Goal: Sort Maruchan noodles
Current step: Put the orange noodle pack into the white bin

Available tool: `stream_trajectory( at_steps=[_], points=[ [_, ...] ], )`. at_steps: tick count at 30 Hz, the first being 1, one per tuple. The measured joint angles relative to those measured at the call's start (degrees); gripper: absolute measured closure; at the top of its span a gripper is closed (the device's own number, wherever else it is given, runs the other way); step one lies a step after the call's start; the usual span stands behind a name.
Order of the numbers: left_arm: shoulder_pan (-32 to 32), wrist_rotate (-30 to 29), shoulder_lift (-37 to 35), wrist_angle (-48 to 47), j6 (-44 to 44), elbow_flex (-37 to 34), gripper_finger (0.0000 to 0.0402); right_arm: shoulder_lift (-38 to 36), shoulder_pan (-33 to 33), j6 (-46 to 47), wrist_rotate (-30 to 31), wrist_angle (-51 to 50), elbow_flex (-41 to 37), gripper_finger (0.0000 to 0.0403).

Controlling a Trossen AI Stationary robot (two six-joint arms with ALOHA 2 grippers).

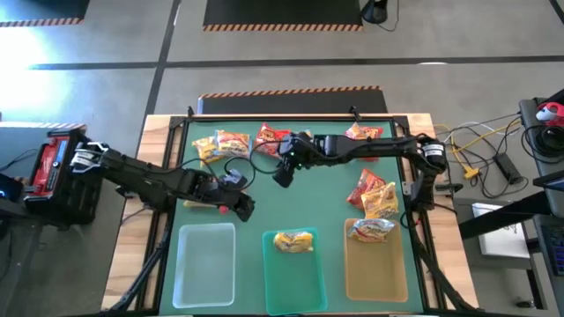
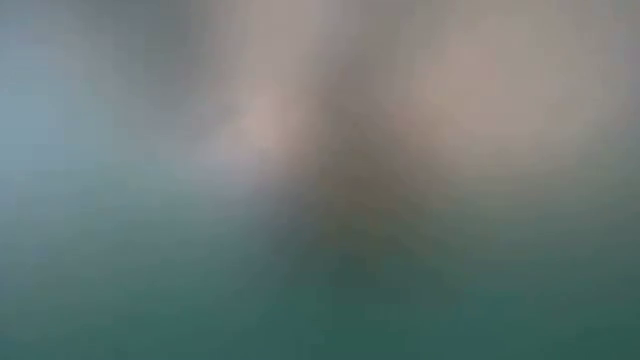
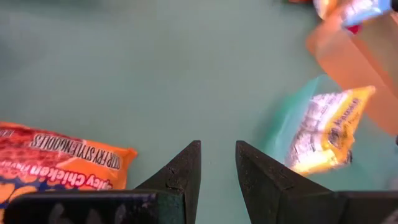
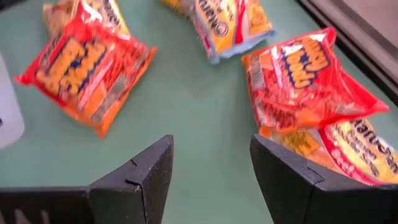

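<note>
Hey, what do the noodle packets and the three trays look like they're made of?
Red noodle packet: thin glossy plastic film, judging by its crinkles and glare. Clear tray, teal tray and amber tray: probably smooth translucent plastic, since the green mat shows through them.

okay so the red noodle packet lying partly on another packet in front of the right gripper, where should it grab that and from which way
Judging by its flat pose, come straight down on the red packet with the open right gripper, fingers across its puffy middle. The crimped ends look too thin and slippery, and another packet lies partly under the red one.
</note>
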Motion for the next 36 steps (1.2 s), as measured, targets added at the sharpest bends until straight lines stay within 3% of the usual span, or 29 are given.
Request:
stream_trajectory(
  at_steps=[8, 19, 22, 27, 36],
  points=[
    [2.8, 0.1, -0.8, -7.2, -3.4, 0.0, 0.0318, 2.2, -0.5, 2.7, 0.0, 7.1, 0.0, 0.0202],
    [2.1, -8.5, -10.0, -11.1, -24.7, -5.4, 0.0318, 3.1, -1.5, 4.2, -0.7, 7.2, 0.0, 0.0202],
    [2.1, -8.7, -11.2, -14.1, -29.3, -6.3, 0.0318, 3.9, -3.3, 6.0, -6.8, 7.4, 0.0, 0.0202],
    [1.3, -4.3, -13.3, -22.5, -33.5, -6.4, 0.0318, 6.7, -5.9, 7.2, -17.6, 8.1, 0.0, 0.0202],
    [1.1, -2.7, -14.8, -24.7, -37.8, -9.5, 0.0318, 11.2, -6.6, 7.0, -23.1, 8.8, 0.0, 0.0202]
  ],
)
